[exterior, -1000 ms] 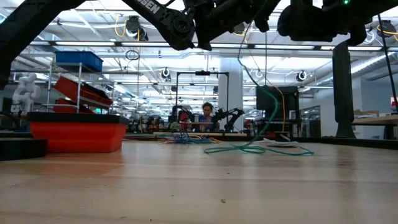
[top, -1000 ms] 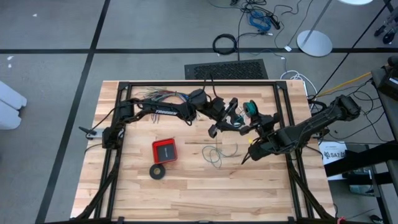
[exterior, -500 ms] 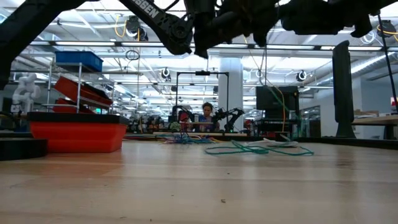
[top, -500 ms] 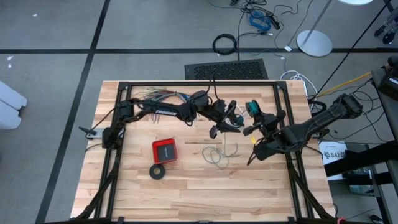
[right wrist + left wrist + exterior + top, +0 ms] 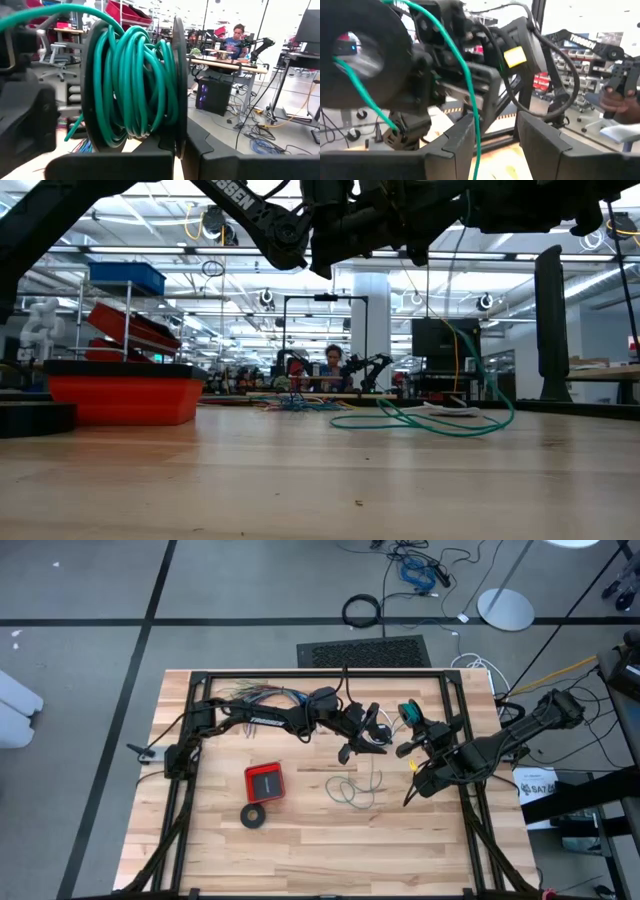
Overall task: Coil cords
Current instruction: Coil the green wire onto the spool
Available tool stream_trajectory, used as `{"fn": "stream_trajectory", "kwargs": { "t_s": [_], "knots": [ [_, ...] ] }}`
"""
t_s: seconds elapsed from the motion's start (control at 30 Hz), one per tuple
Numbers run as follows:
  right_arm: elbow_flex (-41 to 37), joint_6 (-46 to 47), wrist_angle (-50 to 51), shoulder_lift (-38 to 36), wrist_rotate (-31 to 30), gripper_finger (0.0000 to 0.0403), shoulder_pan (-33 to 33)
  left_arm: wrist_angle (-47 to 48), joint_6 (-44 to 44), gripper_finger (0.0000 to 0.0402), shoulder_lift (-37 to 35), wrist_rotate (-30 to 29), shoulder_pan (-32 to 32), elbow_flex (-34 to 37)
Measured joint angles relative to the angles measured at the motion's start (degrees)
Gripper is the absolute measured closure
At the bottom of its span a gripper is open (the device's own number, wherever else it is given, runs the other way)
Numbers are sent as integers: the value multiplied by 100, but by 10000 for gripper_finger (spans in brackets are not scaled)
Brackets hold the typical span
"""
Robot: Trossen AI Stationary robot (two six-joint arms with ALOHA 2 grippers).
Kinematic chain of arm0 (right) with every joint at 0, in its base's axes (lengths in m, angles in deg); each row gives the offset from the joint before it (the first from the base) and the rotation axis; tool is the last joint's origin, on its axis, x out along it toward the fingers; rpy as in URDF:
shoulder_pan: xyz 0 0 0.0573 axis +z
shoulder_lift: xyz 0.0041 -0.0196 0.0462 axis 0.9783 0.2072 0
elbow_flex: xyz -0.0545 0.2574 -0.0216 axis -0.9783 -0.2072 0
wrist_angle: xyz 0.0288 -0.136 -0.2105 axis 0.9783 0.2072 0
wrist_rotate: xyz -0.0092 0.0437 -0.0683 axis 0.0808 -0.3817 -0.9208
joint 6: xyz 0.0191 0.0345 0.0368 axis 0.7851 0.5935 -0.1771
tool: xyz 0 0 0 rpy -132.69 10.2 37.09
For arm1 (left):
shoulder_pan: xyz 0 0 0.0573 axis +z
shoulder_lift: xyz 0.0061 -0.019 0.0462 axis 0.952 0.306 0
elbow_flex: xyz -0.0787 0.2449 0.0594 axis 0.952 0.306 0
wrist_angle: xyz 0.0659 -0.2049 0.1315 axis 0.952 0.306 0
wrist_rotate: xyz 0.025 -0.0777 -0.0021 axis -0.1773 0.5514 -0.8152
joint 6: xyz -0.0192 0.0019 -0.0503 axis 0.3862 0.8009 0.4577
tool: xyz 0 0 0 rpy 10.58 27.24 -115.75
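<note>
My right gripper (image 5: 180,145) is shut on a black spool (image 5: 406,712) wound with the teal-green wire (image 5: 132,80), held over the table's far right. From the spool the wire drops to loose loops (image 5: 350,787) on the table, which also show in the low view (image 5: 420,420). My left gripper (image 5: 380,732) is just left of the spool and open. The wire (image 5: 476,140) passes down between its fingers. A thin pale cord (image 5: 363,773) lies among the loops. My right gripper pinches the rim of one spool flange (image 5: 178,125) between its two fingers. It comes in level from the table's right side. The spool stands on edge, lifted clear of the table. My left gripper has the wire close along one finger's inner side (image 5: 467,137); whether they touch I cannot tell.
A red box (image 5: 264,782) and a black tape-like ring (image 5: 254,815) lie left of the loops. A fan of many-coloured wires (image 5: 258,693) lies at the far left under the left arm. The black frame's rails (image 5: 463,730) run along the table's sides.
My right gripper has drawn a little toward the table's right edge with the spool and has rolled slightly. My left gripper has sunk a little. The hanging stretch of wire has swung to the right in the low view, and the loops on the table have shifted.
</note>
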Motion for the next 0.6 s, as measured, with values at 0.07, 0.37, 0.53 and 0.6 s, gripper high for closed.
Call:
{"fn": "stream_trajectory", "kwargs": {
  "t_s": [0.07, 0.37, 0.53, 0.6],
  "knots": [
    [0, -2, 34, -31, -1, 403, 0, 163, -103, 244, 1, -6, -2, 0],
    [0, -2, 39, -51, -2, 403, 15, 385, -426, 244, -1, -268, -86, 0],
    [0, 4, 37, -49, -2, 403, 15, 590, -708, 244, -1, -475, -243, 0],
    [0, 11, 30, -49, -2, 403, 15, 737, -838, 244, -1, -802, -283, 0]
  ]
}}
